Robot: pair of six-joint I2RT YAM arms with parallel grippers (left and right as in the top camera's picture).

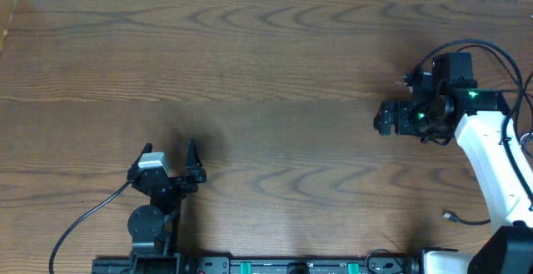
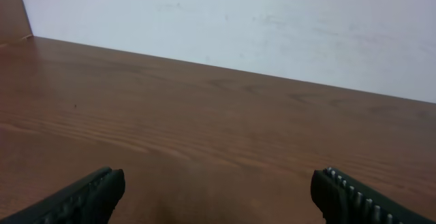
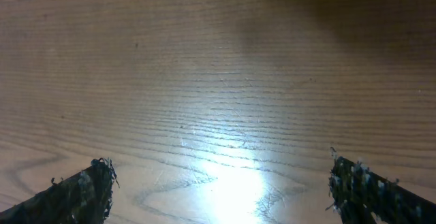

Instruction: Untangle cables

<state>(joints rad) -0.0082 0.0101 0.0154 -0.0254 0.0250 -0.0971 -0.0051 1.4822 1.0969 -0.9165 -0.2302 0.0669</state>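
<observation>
In the overhead view a thin black cord with a small plug end [image 1: 450, 217] lies on the table by the right arm's base; the rest of it runs under the arm. No white cord shows in any view. My left gripper [image 1: 171, 156] is open and empty near the front left, well above bare wood; the left wrist view [image 2: 218, 191] shows only wood between its fingers. My right gripper [image 1: 383, 118] is open and empty at the right, pointing down, and the right wrist view [image 3: 221, 186] shows only wood between its fingers.
The wooden table [image 1: 266, 82] runs to a white wall [image 2: 272, 26] at the back. Thicker black cables [image 1: 466, 47] loop off the right arm, and another [image 1: 83, 217] trails from the left arm's wrist.
</observation>
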